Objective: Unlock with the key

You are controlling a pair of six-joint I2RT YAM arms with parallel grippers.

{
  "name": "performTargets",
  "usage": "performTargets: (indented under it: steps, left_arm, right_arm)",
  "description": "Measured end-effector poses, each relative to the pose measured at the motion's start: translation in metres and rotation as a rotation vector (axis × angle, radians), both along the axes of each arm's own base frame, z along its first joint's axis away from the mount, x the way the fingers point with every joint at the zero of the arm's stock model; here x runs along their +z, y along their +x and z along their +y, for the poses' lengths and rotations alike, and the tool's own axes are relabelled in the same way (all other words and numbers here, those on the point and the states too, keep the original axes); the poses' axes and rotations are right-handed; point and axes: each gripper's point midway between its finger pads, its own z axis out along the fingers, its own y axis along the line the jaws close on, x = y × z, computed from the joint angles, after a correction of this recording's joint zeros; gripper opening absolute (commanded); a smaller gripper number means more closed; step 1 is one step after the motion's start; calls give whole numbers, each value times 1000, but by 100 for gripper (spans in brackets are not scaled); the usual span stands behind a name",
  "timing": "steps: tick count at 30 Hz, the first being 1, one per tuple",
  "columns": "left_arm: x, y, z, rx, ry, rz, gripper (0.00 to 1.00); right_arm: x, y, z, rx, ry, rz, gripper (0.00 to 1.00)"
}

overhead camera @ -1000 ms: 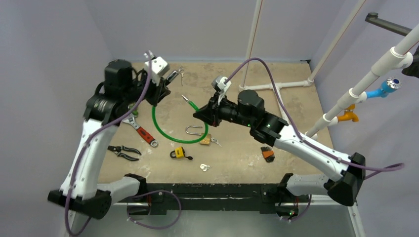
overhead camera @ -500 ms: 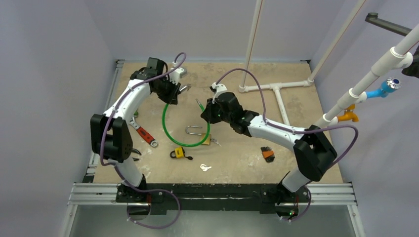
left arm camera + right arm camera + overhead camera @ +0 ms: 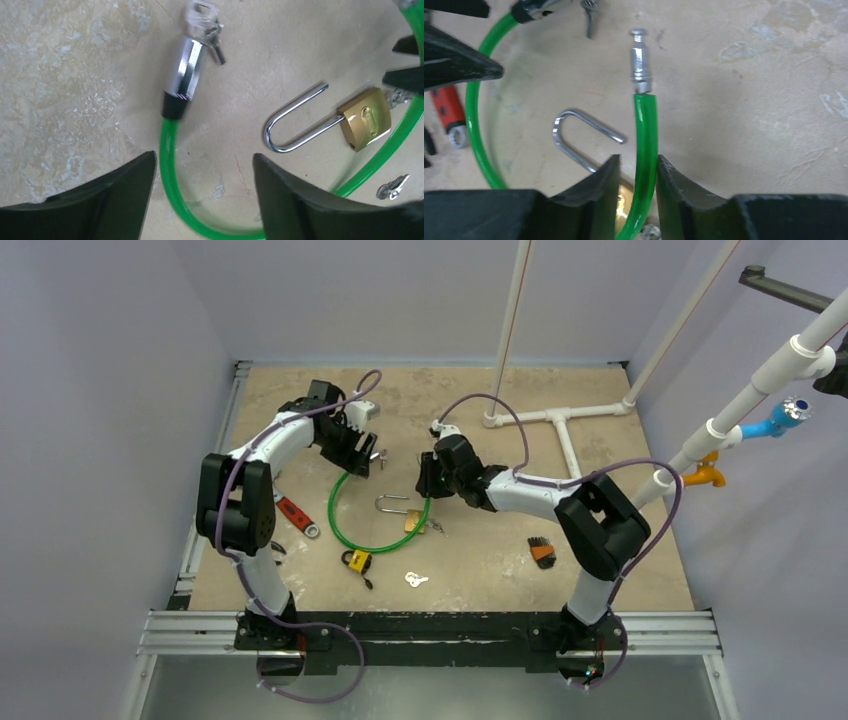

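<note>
A green cable lock [image 3: 338, 523] lies in an open loop on the table. Its chrome lock head [image 3: 186, 70] has a bunch of keys [image 3: 202, 20] stuck in its end. The cable's chrome pin end [image 3: 640, 60] lies free, apart from the head. My left gripper [image 3: 204, 165] hovers open just above the cable, which runs between its fingers untouched. My right gripper [image 3: 638, 167] straddles the cable behind the pin. Its jaws stand slightly open, with a gap on the left side while the right finger touches the cable.
A brass padlock [image 3: 365, 117] with its shackle open lies inside the loop, small keys [image 3: 395, 186] beside it. A black and yellow padlock [image 3: 357, 561], a loose key [image 3: 413, 580], a red-handled wrench [image 3: 297, 515] and an orange tool [image 3: 541, 552] lie nearer the front. White pipes [image 3: 560, 420] lie at the back right.
Both arms came down from a raised pose and laid the cable's two ends on the table. Both grippers have opened: the left let go of the lock head, the right loosened on the cable.
</note>
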Motion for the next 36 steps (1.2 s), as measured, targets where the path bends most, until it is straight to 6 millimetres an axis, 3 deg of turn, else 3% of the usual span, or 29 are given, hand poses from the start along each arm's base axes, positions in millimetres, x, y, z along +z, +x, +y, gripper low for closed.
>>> performTargets:
  steps: [1, 5, 6, 7, 8, 10, 13, 15, 18, 21, 22, 23, 26, 28, 32, 36]
  left_arm:
    - [-3, 0, 0, 0, 1, -2, 97]
    - [-10, -8, 0, 2, -8, 19, 100]
    - [-9, -9, -1, 1, -12, 17, 100]
    - [-5, -10, -1, -1, -16, 12, 100]
    - [1, -11, -1, -2, -22, 2, 100]
    - [21, -14, -3, -4, -42, -33, 100]
    - [68, -20, -2, 13, -95, -119, 100]
    - [114, -22, 5, 43, -136, -222, 100]
    - [176, -29, 24, 103, -183, -386, 100]
    - [215, -39, 53, 189, -188, -514, 100]
    - [222, -41, 63, 220, -187, -548, 100]
    - [225, -43, 74, 255, -184, -578, 100]
    - [205, -45, 94, 336, -180, -599, 100]
    - [170, -46, 102, 384, -175, -583, 100]
    - [96, -51, 105, 434, -175, -530, 100]
    - [51, -45, 107, 453, -184, -566, 100]
  right_arm:
    - [-8, 0, -3, -4, -14, 15, 37]
    - [-30, 3, -13, -14, -60, 51, 50]
    - [-35, 3, -16, -16, -71, 60, 65]
    - [-38, 3, -18, -17, -80, 66, 89]
    - [-40, 3, -20, -13, -93, 71, 98]
    - [-34, 6, -19, -9, -91, 60, 99]
    - [-14, 13, -16, 1, -84, 22, 99]
    - [4, 15, -19, 3, -82, -6, 99]
    - [45, 17, -32, -17, -60, -73, 99]
    - [106, 30, -67, -101, 7, -190, 99]
    - [122, 36, -84, -145, 21, -225, 99]
    - [143, 44, -113, -228, 33, -275, 99]
    - [169, 61, -192, -497, 3, -378, 99]
    - [164, 60, -233, -637, -42, -440, 99]
    - [111, 35, -286, -777, -234, -459, 99]
    - [85, 33, -320, -853, -360, -454, 99]
